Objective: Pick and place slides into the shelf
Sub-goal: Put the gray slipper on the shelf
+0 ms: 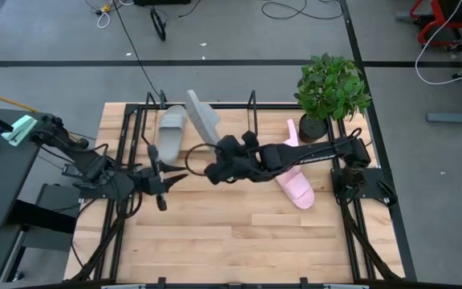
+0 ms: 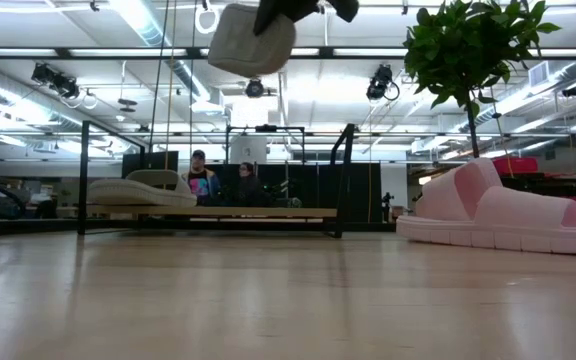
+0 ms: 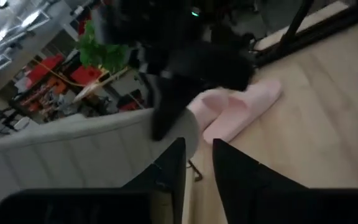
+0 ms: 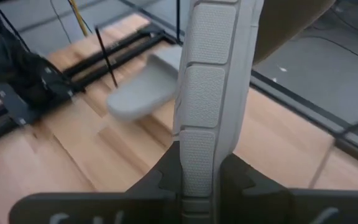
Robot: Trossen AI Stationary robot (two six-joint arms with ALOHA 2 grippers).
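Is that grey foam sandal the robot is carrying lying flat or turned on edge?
On edge. The grey foam sandal stands upright, its sole clamped between the right gripper's fingers, lifted above the wooden table.

A robotics lab: wooden table, floor cables, ceiling strip lights, people behind.

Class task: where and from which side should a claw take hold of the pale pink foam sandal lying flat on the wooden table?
Grip the pale pink foam sandal across its wide raised strap, coming from above. It lies sole-down, so the strap arches up as the highest part, as the low view shows.
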